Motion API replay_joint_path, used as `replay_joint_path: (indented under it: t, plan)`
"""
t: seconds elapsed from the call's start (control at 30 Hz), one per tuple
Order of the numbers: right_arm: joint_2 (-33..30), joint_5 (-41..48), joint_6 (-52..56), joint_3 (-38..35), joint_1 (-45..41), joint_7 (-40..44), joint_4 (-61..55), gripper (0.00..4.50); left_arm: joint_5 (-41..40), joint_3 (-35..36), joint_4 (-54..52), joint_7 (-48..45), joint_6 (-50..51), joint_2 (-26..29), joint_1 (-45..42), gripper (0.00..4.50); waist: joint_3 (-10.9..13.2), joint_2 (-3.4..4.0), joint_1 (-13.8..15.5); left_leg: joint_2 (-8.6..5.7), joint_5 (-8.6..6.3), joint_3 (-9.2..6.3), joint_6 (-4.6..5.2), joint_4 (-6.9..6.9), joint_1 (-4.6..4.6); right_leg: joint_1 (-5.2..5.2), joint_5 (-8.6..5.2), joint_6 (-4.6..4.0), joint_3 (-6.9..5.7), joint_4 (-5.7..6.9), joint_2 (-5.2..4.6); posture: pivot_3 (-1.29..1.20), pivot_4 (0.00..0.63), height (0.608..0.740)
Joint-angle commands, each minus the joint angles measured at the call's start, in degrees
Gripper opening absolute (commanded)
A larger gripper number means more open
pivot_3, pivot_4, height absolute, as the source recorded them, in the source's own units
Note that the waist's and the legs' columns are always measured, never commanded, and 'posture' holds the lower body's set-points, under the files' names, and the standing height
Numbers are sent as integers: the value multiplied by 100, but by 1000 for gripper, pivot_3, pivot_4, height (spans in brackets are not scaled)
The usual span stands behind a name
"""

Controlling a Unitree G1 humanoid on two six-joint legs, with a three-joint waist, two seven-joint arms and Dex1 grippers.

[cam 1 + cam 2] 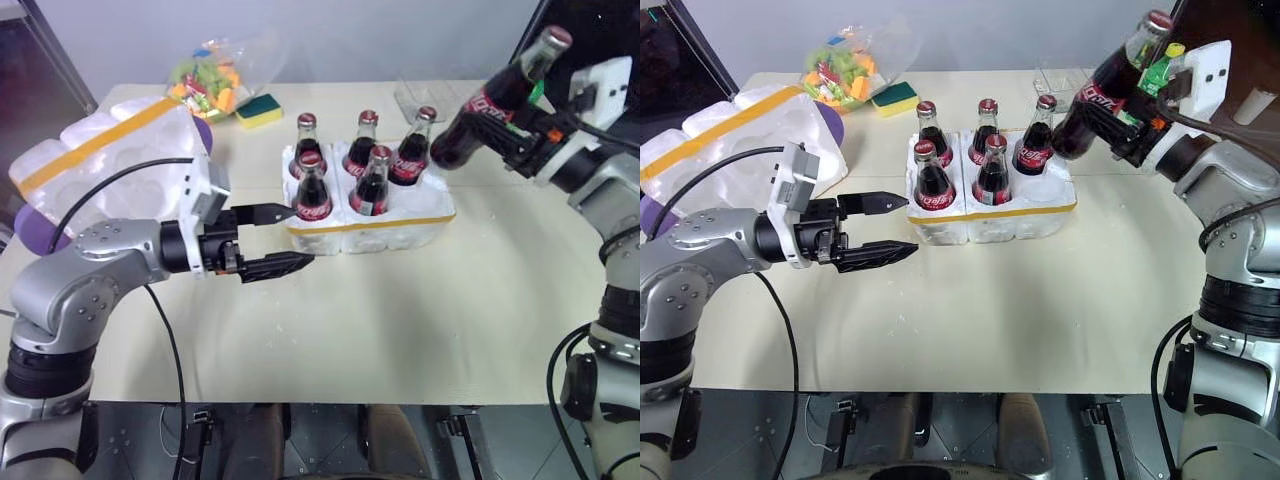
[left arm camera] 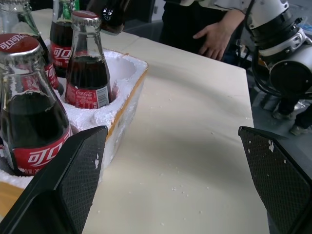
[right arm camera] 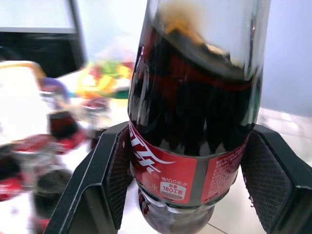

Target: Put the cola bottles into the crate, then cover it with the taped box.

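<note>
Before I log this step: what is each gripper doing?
Left gripper: open, empty, beside the crate.
Right gripper: shut on a cola bottle, held tilted in the air.

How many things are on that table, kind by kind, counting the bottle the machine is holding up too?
Cola bottles: 6, five standing in the crate, one held in the right gripper
Styrofoam pieces: 2, the crate and the taped box
Bag of colourful bits: 1
Yellow-green sponge: 1
Clear plastic tub: 1
Green soda bottle: 1
Total: at least 12
</note>
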Motion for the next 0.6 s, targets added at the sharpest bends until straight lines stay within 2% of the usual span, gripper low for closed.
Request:
replay_joint_path:
  t: [0.03,0.2,0.43,0.5,0.57,0.6]
  plan:
    - [-150,122,133,57,129,68,-537,2607,32,118,-45,43,-130,-5,-48,4500,0,0,34,0,0,0,0,0,0,0,0,0,0,0,0,0,150,739]
    - [-63,-225,-28,428,211,-20,-422,2607,47,155,-50,66,-139,13,-33,4500,0,1,30,0,0,1,0,-2,-2,-5,0,0,1,1,0,0,150,739]
    - [-165,-757,-66,1178,255,327,56,2607,126,161,-40,124,-165,44,-52,4500,0,0,23,0,0,1,0,-3,-1,-5,0,-1,0,1,0,0,150,739]
    - [-104,-890,-79,1305,210,313,283,3649,172,162,-18,144,-189,47,-48,4500,0,0,33,0,0,1,0,-2,-1,-4,0,-1,1,1,0,0,150,739]
    - [-81,-980,-129,1375,185,341,422,4465,199,170,-14,150,-203,48,-25,4500,0,0,39,0,0,1,0,-2,-1,-4,0,-1,0,0,0,0,150,739]
    - [-76,-1015,-152,1392,176,353,456,4465,212,180,-13,149,-209,52,-7,4500,0,0,38,0,0,1,0,-2,-1,-3,0,0,0,0,0,0,150,739]
